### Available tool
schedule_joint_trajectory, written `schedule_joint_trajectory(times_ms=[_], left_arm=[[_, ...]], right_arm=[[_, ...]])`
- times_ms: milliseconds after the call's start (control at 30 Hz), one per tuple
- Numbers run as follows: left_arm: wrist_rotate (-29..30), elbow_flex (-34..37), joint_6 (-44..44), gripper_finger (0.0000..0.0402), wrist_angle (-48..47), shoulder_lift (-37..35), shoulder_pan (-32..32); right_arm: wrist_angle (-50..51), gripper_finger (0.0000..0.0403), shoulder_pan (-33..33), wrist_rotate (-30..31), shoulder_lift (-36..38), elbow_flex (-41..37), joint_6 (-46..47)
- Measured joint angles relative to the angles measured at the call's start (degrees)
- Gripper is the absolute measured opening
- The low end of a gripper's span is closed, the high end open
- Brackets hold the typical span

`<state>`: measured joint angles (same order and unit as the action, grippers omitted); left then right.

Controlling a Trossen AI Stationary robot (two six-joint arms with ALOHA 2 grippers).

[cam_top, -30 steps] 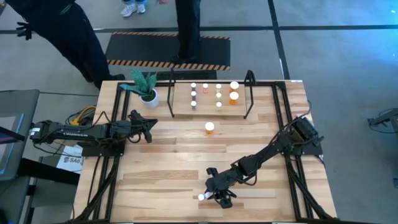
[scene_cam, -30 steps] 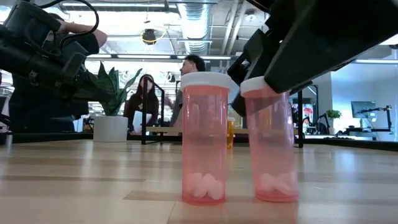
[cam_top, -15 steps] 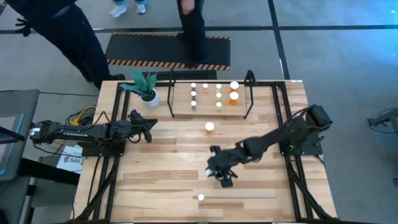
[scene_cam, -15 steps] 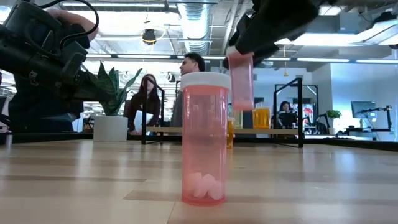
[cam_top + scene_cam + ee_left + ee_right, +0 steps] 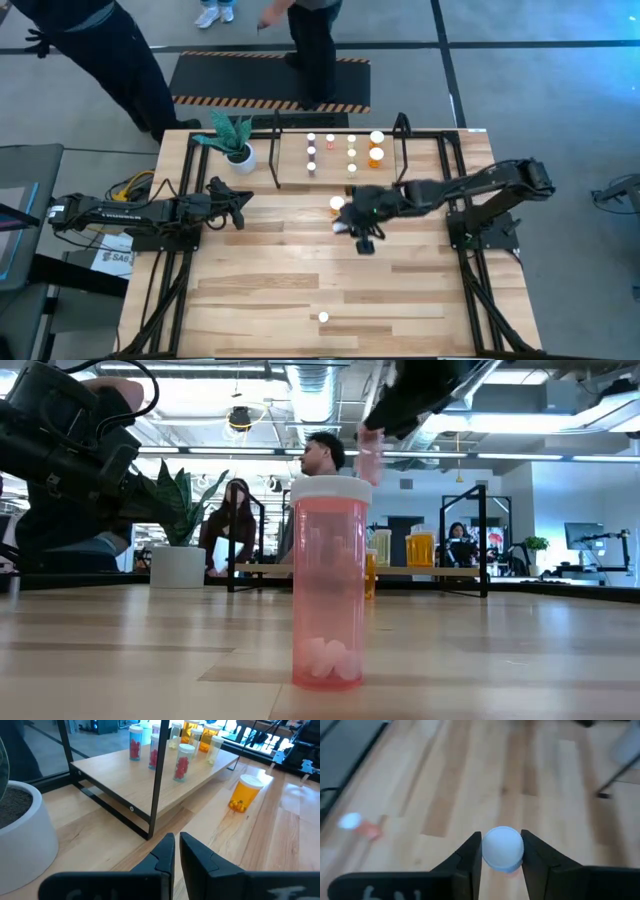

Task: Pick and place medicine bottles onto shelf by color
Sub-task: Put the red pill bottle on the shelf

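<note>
Above mid-table, just before the black tube-frame shelf [image 5: 340, 150], my right gripper [image 5: 502, 865] clamps a white-capped pinkish medicine bottle [image 5: 503, 849]; left gripper [image 5: 177, 851] waits, fingers nearly closed.

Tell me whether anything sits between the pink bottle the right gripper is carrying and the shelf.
The right gripper holds a pink bottle above the table, near the shelf. A lone orange bottle stands on the table just before the shelf front, close beside the gripper; carried high, the pink bottle probably clears it. Nothing else visible intervenes.
</note>
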<state>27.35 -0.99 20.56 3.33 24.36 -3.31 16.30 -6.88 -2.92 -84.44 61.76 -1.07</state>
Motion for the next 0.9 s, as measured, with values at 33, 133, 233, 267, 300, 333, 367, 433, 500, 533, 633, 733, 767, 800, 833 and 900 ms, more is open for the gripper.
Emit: schedule_joint_trajectory(times_ms=[33, 133, 233, 267, 300, 333, 367, 433, 500, 533, 633, 733, 767, 800, 833, 900], left_arm=[[0.0, 0.0, 0.0, 0.0013, 0.0, 0.0, 0.0], [0.0, 0.0, 0.0, 0.0013, 0.0, 0.0, 0.0], [0.0, 0.0, 0.0, 0.0013, 0.0, 0.0, 0.0], [0.0, 0.0, 0.0, 0.0013, 0.0, 0.0, 0.0], [0.0, 0.0, 0.0, 0.0013, 0.0, 0.0, 0.0], [0.0, 0.0, 0.0, 0.0013, 0.0, 0.0, 0.0], [0.0, 0.0, 0.0, 0.0013, 0.0, 0.0, 0.0], [0.0, 0.0, 0.0, 0.0013, 0.0, 0.0, 0.0], [0.0, 0.0, 0.0, 0.0013, 0.0, 0.0, 0.0], [0.0, 0.0, 0.0, 0.0013, 0.0, 0.0, 0.0], [0.0, 0.0, 0.0, 0.0013, 0.0, 0.0, 0.0], [-0.1, 0.0, 0.0, 0.0013, 0.0, 0.0, 0.0], [-0.1, 0.0, 0.0, 0.0013, 0.0, 0.0, 0.0], [-0.1, 0.0, 0.0, 0.0013, 0.0, 0.0, 0.0], [-0.1, 0.0, 0.0, 0.0013, 0.0, 0.0, 0.0], [-0.1, 0.0, 0.0, 0.0013, 0.0, 0.0, 0.0]], right_arm=[[-0.6, 0.0119, 1.4, 0.0, 0.1, 0.0, -1.1], [-1.9, 0.0119, 6.0, 0.0, -0.1, 0.0, -3.9], [-4.5, 0.0120, 11.2, 0.0, -0.2, 0.0, -6.0], [-5.5, 0.0121, 12.7, 0.0, -0.2, 0.0, -6.3], [-6.1, 0.0122, 14.3, 0.0, -0.2, 0.0, -6.3], [-6.7, 0.0124, 15.7, 0.0, -0.2, 0.0, -6.4], [-7.2, 0.0126, 17.0, -0.1, -0.2, 0.0, -6.4], [-7.5, 0.0129, 19.0, -0.1, -0.2, 0.0, -5.6], [-7.7, 0.0132, 20.7, -0.1, -1.0, 0.0, -4.6], [-8.4, 0.0132, 21.3, -0.2, -1.9, 0.1, -4.5], [-10.2, 0.0132, 23.0, -0.2, -4.9, -0.1, -4.1], [-14.4, 0.0129, 24.5, -0.2, -8.2, 0.0, 1.8], [-16.9, 0.0128, 25.1, -0.2, -9.6, 0.0, 3.8], [-17.6, 0.0128, 25.7, -0.3, -10.4, 0.0, 5.5], [-18.5, 0.0128, 26.2, -0.3, -11.1, -0.1, 6.7], [-20.2, 0.0129, 27.0, -0.3, -12.3, 0.4, 8.4]])
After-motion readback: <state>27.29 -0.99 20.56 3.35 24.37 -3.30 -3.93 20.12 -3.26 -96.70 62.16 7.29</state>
